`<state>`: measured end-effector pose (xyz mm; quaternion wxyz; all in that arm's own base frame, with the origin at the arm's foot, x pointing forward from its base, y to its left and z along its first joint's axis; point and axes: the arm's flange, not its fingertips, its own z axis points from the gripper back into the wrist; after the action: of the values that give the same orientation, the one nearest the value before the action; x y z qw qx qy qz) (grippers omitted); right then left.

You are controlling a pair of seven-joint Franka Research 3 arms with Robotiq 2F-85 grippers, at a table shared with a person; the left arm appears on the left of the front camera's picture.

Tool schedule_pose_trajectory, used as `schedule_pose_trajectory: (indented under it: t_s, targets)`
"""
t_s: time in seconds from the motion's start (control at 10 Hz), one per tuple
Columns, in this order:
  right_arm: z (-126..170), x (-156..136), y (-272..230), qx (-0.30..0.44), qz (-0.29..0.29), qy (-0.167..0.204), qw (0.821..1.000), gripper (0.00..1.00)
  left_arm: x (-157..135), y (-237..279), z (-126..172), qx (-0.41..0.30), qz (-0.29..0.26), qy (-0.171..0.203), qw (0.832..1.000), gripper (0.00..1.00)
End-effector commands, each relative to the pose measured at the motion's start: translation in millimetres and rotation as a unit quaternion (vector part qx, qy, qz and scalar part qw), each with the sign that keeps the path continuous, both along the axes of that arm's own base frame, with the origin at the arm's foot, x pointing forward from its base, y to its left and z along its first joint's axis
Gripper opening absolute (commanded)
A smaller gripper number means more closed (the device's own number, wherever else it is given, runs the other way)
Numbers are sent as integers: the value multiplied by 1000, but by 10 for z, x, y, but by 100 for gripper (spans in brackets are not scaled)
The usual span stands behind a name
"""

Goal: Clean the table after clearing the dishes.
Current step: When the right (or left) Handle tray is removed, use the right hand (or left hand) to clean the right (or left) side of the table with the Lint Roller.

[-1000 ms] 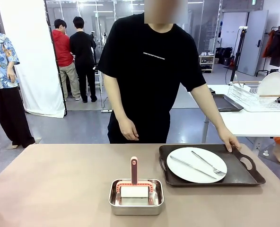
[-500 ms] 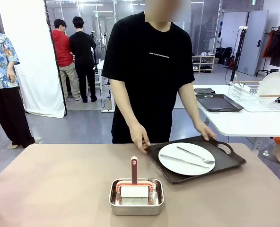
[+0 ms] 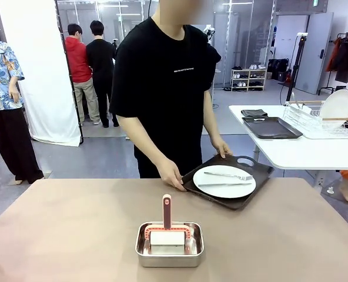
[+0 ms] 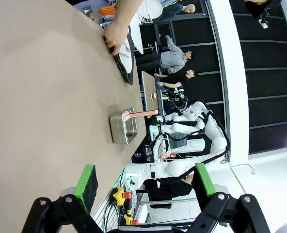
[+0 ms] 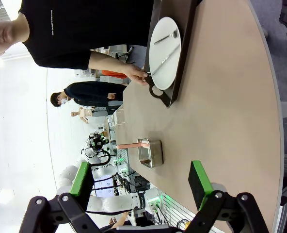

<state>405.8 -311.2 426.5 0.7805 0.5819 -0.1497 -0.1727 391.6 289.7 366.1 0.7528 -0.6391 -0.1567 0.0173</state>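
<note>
A person at the far side holds a dark handled tray in both hands, tilted over the far edge of the taupe table. On the tray lies a white plate with silver cutlery. The right wrist view shows the same plate and tray far ahead; the left wrist view shows the tray under the person's hand. My left gripper is open above the table. Well short of the tray, my right gripper is also open and holds nothing.
A shiny steel pan holding a pink-handled scrubber sits at the table's near middle, also seen as the pan and the pan. A white side table at right carries a wire rack and a dark tray.
The person took the tray in both hands, swung it to the left and raised it towards the far edge. Both grippers stayed open.
</note>
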Motion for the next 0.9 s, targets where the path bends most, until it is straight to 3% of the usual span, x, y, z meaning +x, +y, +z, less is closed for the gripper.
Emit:
schedule_pose_trajectory:
  t_s: [0.0,0.8]
  targets:
    - [26,-15,15,2,-1,2,1000,100,-33,5,-4,-1,3,0,1000,100]
    - [26,-15,15,2,-1,2,1000,100,-33,5,-4,-1,3,0,1000,100]
